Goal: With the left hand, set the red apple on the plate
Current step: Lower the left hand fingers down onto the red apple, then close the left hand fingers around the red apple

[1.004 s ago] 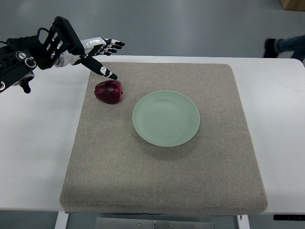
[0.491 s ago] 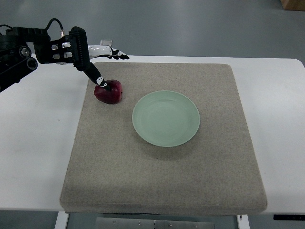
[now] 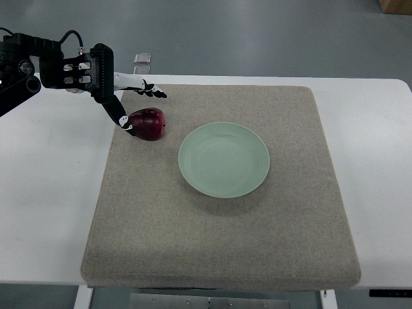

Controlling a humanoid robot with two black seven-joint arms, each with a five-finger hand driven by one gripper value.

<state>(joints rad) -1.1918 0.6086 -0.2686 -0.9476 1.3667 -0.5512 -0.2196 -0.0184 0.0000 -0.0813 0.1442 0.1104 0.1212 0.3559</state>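
A robotics lab or test room: a plain white rectangular table [image 3: 45, 193] carrying a grey-brown fabric mat [image 3: 225, 225], standing on a bare grey-blue smooth floor [image 3: 257, 32].

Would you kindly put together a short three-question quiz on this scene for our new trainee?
1. True or false: the dark red apple already lies on the pale green round plate.
2. Which robot hand is at the apple? A) left B) right C) both
3. Fill in: apple and plate both rest on a grey-brown ____ pad covering the white table.

Key: 1. False; it lies on the pad, left of the plate, apart from it. 2. A; the left robot hand reaches it, thumb at its left side, fingers spread behind. 3. Fabric.
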